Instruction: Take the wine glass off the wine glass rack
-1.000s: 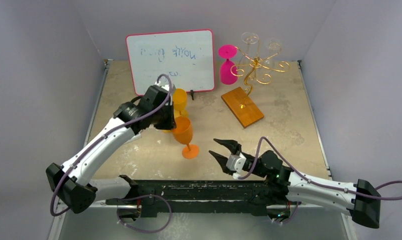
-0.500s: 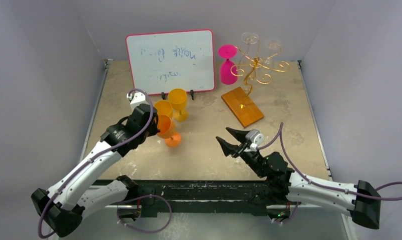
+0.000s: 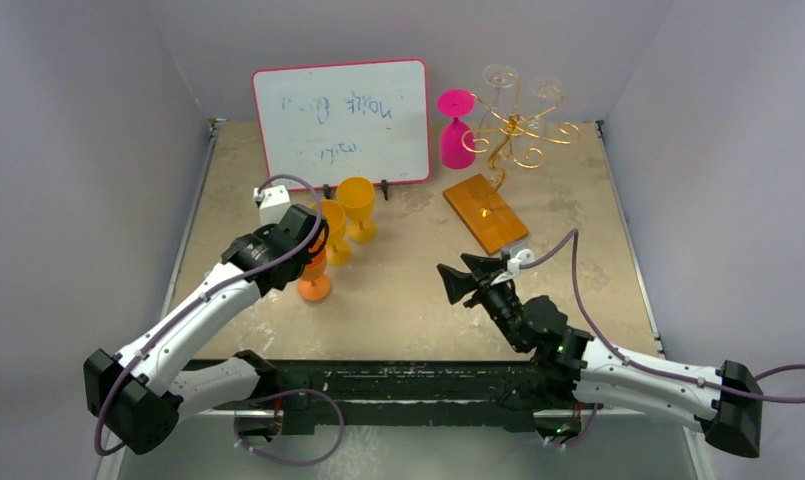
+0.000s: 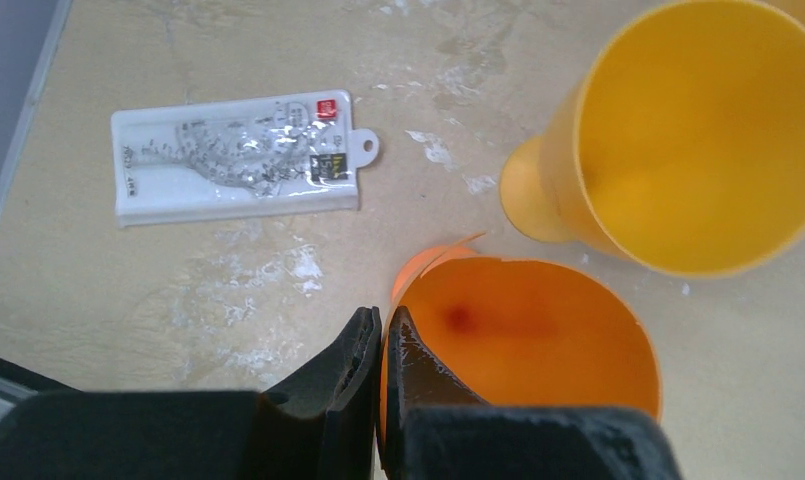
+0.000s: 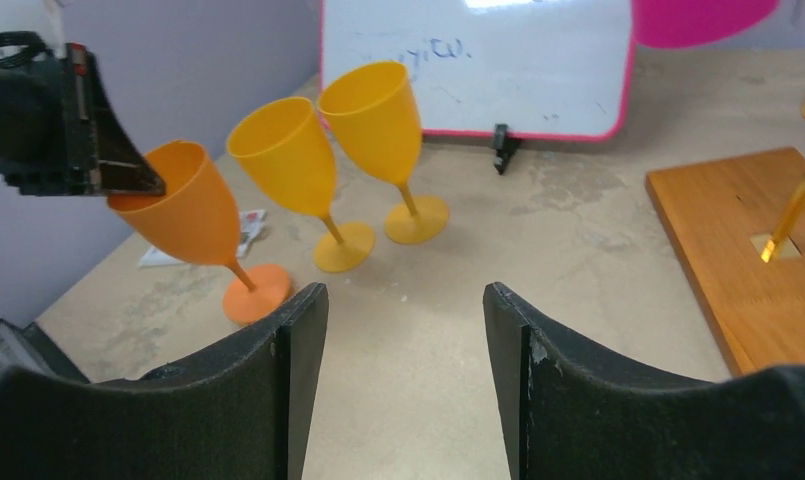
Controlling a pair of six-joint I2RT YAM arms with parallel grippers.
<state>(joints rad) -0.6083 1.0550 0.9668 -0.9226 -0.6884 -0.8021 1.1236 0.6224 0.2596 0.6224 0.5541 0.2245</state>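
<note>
The wine glass rack (image 3: pixel 513 130), gold wire on an orange-brown wooden base (image 3: pixel 485 213), stands at the back right. A pink wine glass (image 3: pixel 456 125) hangs upside down on its left arm, and clear glasses (image 3: pixel 500 76) hang behind. My left gripper (image 4: pixel 381 325) is shut on the rim of an orange wine glass (image 4: pixel 538 330), one finger inside the bowl. That orange wine glass (image 5: pixel 183 215) is tilted, its foot (image 3: pixel 314 290) low at the table left of centre. My right gripper (image 3: pixel 463 280) is open with nothing in it, near the wooden base's front corner.
Two yellow wine glasses (image 3: pixel 356 205) (image 3: pixel 333 228) stand just behind the orange one. A red-framed whiteboard (image 3: pixel 343 120) leans at the back. A white packet (image 4: pixel 238 160) lies on the table left of the glasses. Grey walls close both sides.
My left arm carried the orange glass left and down beside the yellow glasses. My right gripper moved up toward the rack's base and its jaws spread wider.
</note>
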